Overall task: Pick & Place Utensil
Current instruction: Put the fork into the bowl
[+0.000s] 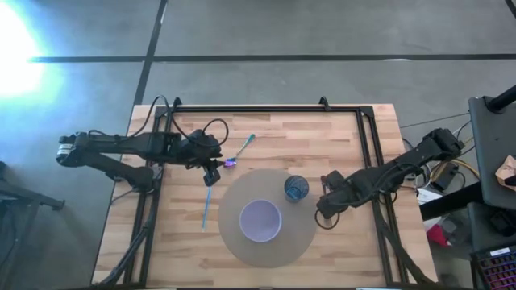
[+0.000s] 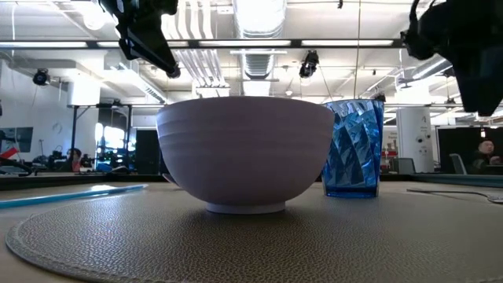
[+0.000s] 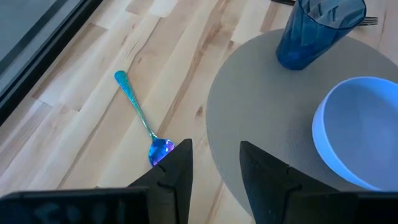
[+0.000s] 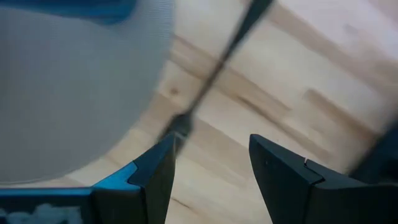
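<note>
Two grippers, both w/ fingers apart & empty: left gripper [image 1: 212,176] over spoon [image 1: 239,151], right gripper [image 1: 325,211] near mat [image 1: 302,234]. No readable writing on bowl [image 1: 260,220] or cup [image 1: 296,188].

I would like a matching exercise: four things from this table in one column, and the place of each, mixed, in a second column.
Things:
1. bowl
2. cup
3. spoon
4. straw

Places:
A. on the bare wood, beside the left gripper
B. middle of the round mat
C. on the wood, just left of the mat
D. at the mat's edge, nearest the right gripper

Pairs: 1-B, 2-D, 3-A, 4-C
</note>
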You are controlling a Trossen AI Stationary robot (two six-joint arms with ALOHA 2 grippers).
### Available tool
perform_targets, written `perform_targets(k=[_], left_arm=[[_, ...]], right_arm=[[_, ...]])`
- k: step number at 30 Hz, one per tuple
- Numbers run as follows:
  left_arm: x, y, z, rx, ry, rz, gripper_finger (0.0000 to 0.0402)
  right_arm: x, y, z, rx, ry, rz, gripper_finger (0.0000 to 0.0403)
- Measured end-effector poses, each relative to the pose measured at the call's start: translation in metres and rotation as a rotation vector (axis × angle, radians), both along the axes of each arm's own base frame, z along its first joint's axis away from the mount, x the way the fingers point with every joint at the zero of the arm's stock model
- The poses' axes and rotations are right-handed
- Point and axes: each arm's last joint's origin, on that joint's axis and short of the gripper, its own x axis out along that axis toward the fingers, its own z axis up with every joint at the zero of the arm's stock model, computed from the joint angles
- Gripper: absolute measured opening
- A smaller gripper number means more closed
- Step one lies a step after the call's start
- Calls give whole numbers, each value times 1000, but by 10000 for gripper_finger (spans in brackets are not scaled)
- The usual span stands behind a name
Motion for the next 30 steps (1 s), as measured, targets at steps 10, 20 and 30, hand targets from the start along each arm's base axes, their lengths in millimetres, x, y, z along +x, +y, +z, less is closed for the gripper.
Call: perform_targets(k=[10,20,30], left_arm=[[0,0,0,0,0,0,124],[0,0,0,0,0,0,124],[0,0,0,0,4,0,124]], right_arm=[[6,3,-29,12,2,-32,201],[15,8,-53,-33,88,-35,201],[18,9,-76,-44,110,-13,201]])
